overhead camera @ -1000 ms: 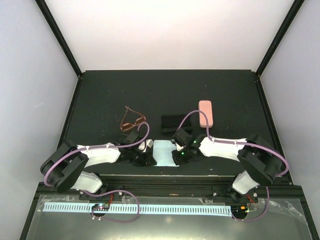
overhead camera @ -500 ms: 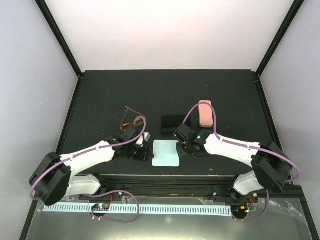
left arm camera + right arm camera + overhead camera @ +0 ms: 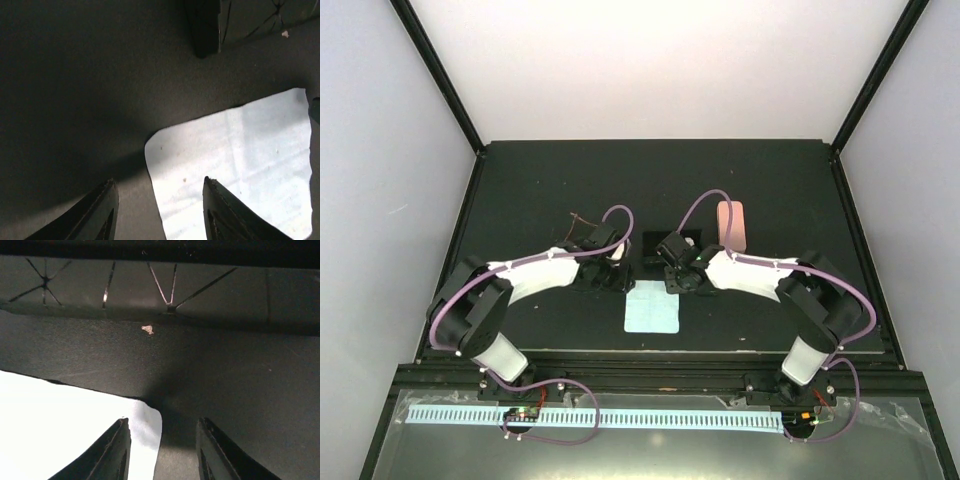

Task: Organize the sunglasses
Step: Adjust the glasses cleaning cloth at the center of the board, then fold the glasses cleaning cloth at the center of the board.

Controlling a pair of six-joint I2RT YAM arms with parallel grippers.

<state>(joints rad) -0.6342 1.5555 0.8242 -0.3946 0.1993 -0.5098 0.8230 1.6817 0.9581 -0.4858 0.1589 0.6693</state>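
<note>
While the cloth (image 3: 652, 306) lay flat, seemingly ready for the amber sunglasses (image 3: 578, 219), left gripper (image 3: 158, 186) and right gripper (image 3: 162, 424) hovered over its far corners, jaws parted, empty.

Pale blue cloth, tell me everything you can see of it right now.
The cloth is a thin, pale blue, roughly square sheet with rounded corners, spread flat on the dark table near its front edge. The left fingers and right fingers stand open astride its two far corners, gripping nothing. A black case lies just beyond it, apart.
</note>
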